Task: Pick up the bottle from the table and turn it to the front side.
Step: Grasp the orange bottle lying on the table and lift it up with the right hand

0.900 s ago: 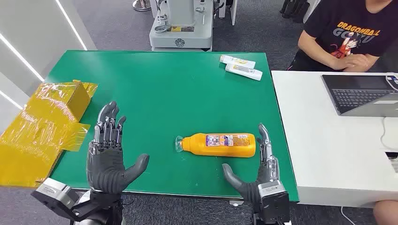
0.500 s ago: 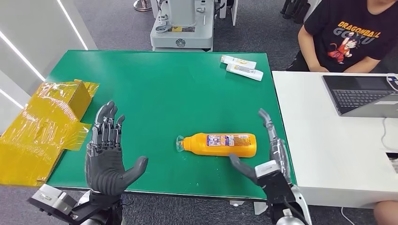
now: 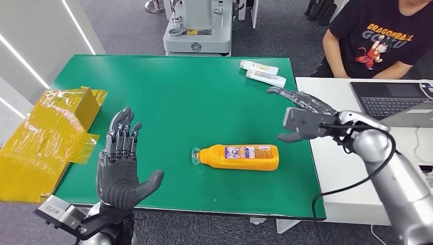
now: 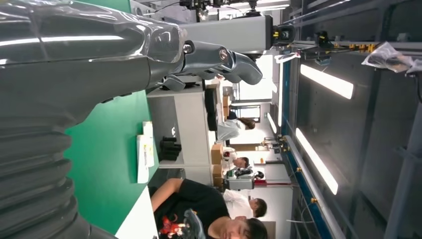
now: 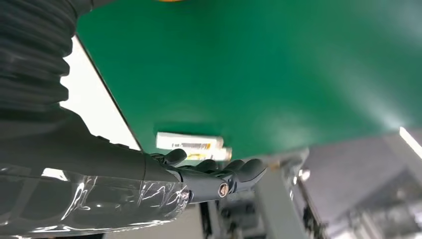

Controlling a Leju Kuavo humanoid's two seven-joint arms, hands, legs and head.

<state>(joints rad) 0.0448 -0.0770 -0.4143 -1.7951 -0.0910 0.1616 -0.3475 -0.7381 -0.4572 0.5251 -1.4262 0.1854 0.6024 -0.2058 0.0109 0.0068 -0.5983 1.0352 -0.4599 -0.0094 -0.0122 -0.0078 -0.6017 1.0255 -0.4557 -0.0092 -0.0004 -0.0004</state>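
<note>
Both hands, left [image 3: 121, 171] and right [image 3: 304, 118], are spread and hold nothing; the bottle [image 3: 239, 157] lies between them, two tubes [image 3: 263, 73] and yellow packaging [image 3: 48, 135] well apart.

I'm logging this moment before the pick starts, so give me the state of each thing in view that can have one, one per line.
Orange plastic bottle: lying on its side on the green table, label up, not held.
Left hand: open, fingers spread, raised over the table's near edge.
Right hand: open, raised beyond the bottle, holding nothing.
Two white tubes: lying flat side by side at the far corner.
Yellow cardboard box: flaps open.
Grey laptop: lid open.
</note>
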